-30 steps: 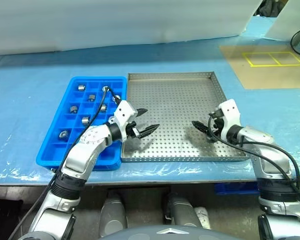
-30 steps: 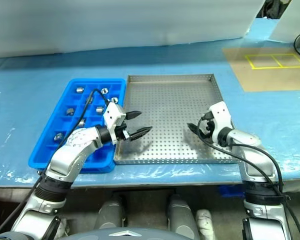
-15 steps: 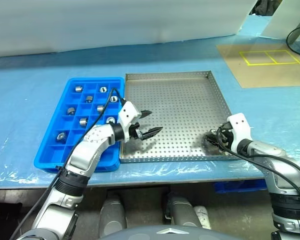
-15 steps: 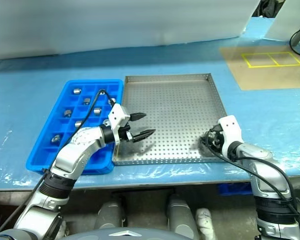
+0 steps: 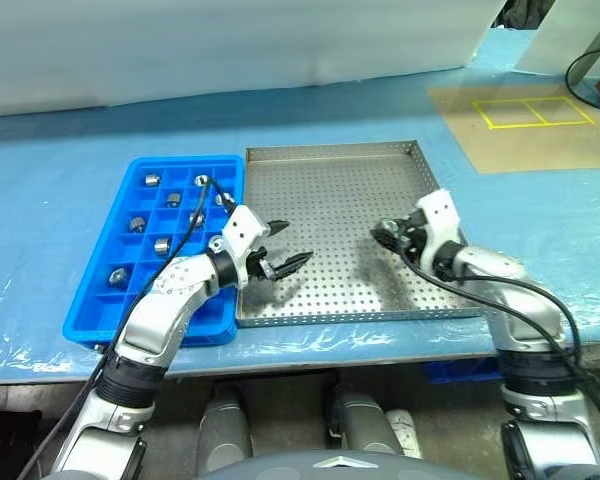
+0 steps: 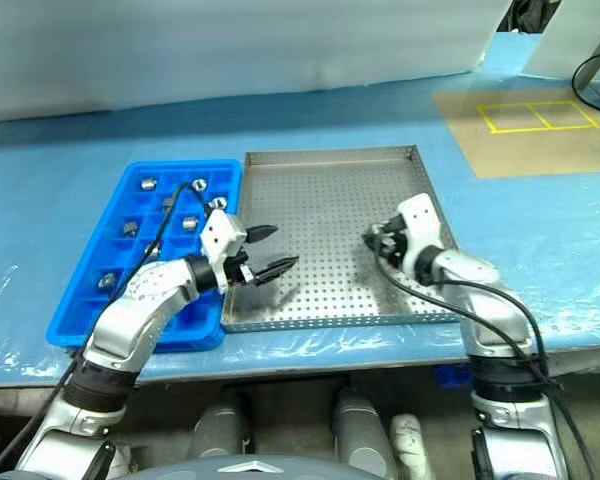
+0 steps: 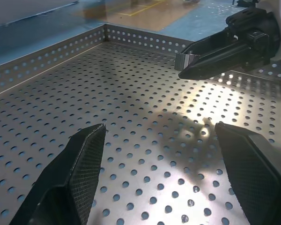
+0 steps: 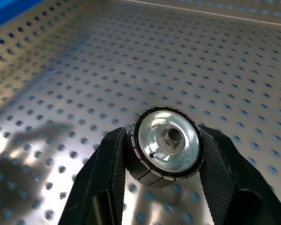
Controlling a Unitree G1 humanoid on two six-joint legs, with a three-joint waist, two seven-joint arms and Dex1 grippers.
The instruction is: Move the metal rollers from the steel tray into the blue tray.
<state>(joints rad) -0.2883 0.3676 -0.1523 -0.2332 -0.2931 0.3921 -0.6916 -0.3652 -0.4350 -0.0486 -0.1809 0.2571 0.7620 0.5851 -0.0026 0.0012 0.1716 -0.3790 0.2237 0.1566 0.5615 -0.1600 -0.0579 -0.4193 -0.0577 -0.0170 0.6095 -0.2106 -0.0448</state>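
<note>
Right gripper (image 8: 162, 161): jaws clenched on 1 metal roller (image 8: 166, 142), 1 pad on each side of its ribbed rim, the hollow end face turned toward the wrist camera. Roller is carried above the floor of the steel tray (image 5: 332, 152), over the tray's right half, not touching it.

Handling judgement: short, solid steel ring, so stiff, dense for its size and not fragile. Polished face looks slippery; ribbed rim gives the pads something to bite. Hold across the rim, as here, looks best; a pinch on the flat end faces would likely slide. Round shape means it may roll if set down on its side.

Left gripper (image 5: 280, 247): jaws released, nothing between them, hovering over the steel tray's left edge, just beside the blue tray (image 5: 84, 311).

Blue tray lies on the table (image 5: 60, 190), touching the steel tray's left side. About 8 rollers (image 5: 163, 245) already sit in separate compartments. No loose rollers visible on the steel tray floor.
</note>
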